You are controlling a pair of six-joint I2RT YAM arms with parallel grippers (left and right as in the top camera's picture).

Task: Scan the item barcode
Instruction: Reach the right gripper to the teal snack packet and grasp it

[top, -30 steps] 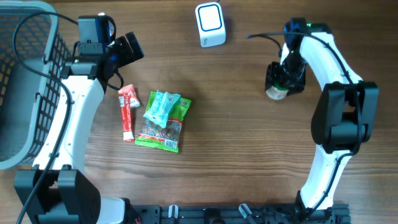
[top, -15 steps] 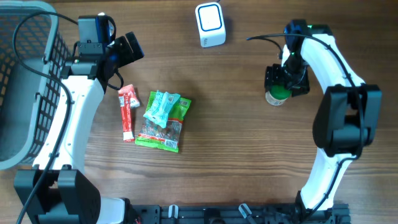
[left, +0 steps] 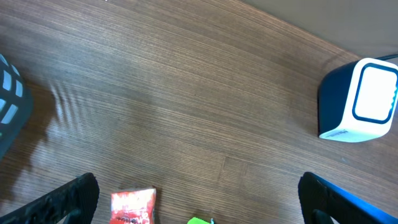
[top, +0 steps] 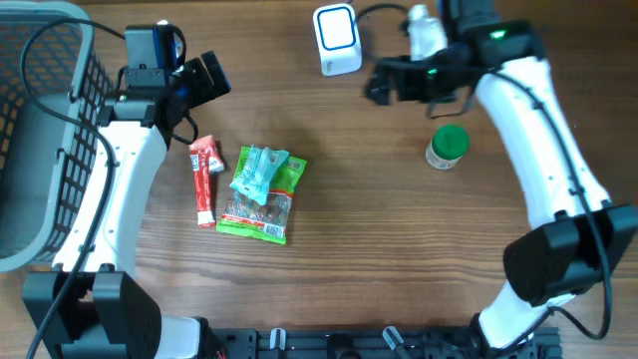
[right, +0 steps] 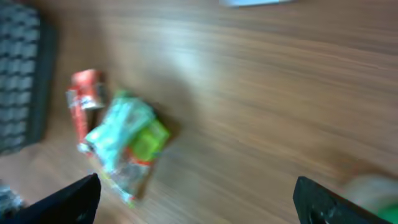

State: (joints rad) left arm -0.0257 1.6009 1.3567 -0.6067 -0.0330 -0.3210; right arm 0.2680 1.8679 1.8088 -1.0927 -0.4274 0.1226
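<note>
Wood table (top: 399,259) filled the overhead view, w/ a grey basket (top: 20,120) at its far left edge. Left arm (top: 110,199) ran up alongside the basket; right arm (top: 543,160) reached up and across the right side toward the top centre. Green snack bag (top: 261,207) lay left of centre w/ a teal packet (top: 257,168) on top of it, and a red packet (top: 203,181) just beside it on the left. White and blue scanner (top: 336,40) sat at top centre. Green-lidded jar (top: 448,146) stood on the table right of centre, below the right arm, w/ nothing touching it and well apart from the scanner. Left gripper (left: 199,199) had its fingers spread wide, nothing btwn them, over bare wood near the red packet. Right gripper (right: 196,199) was likewise wide apart and empty, near the scanner; its wrist view was blurred.
</note>
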